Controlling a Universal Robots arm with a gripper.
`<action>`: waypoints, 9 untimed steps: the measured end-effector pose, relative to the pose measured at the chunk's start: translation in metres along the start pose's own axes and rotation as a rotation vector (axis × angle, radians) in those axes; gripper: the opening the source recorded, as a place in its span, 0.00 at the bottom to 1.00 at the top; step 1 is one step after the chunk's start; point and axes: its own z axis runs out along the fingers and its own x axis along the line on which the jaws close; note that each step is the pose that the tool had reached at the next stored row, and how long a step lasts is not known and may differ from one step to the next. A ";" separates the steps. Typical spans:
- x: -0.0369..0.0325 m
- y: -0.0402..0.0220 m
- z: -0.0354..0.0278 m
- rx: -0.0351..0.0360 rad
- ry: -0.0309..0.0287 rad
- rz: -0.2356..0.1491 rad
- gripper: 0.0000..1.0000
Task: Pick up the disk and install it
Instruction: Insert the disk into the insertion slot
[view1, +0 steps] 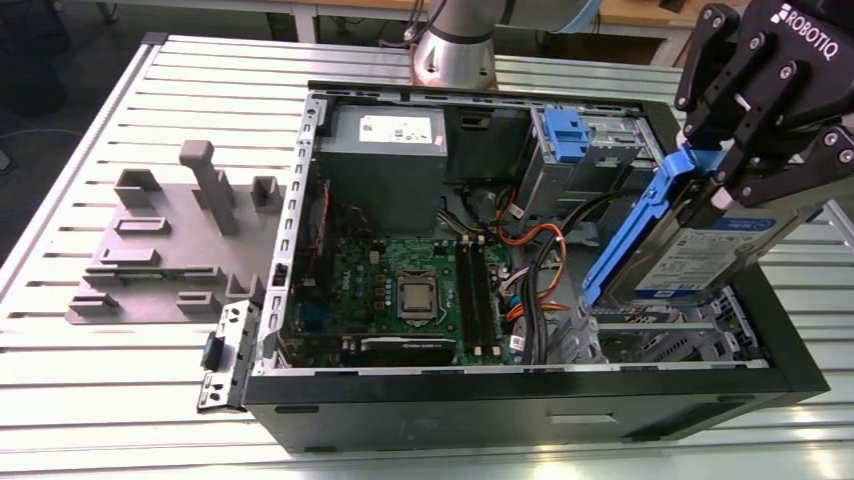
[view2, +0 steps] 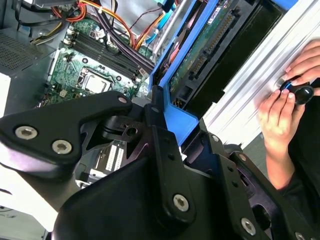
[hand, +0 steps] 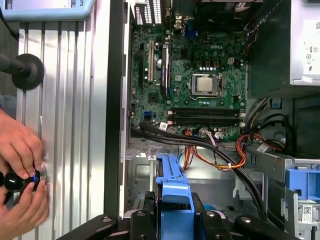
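Note:
The disk (view1: 697, 252), a silver drive with a blue-and-white label in a blue carrier frame (view1: 638, 232), hangs tilted over the right end of the open computer case (view1: 534, 392). My gripper (view1: 763, 185) is shut on its upper end, black fingers (view1: 722, 120) clamped on both sides. The disk's lower end is just above the metal drive bay (view1: 667, 330) inside the case. In the second wrist view the disk's (view2: 200, 50) green circuit side faces the camera beyond the gripper (view2: 162, 145). The first wrist view has the carrier frame (hand: 172, 187) sticking out above the case interior.
The case holds a motherboard (view1: 400, 290), a grey power supply box (view1: 387, 150), cables (view1: 527, 240) and a small upright blue latch piece (view1: 567, 135). A grey fixture (view1: 174, 240) sits on the slatted table at the exterior view's left. A person's hands (hand: 20, 150) work a black knob beside the case.

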 end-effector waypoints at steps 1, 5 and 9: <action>0.0000 -0.0008 0.0003 0.0000 0.0001 0.000 0.36; 0.0000 -0.0033 0.0017 0.0000 0.0001 0.000 0.36; -0.0001 -0.0046 0.0027 0.0000 0.0000 0.000 0.36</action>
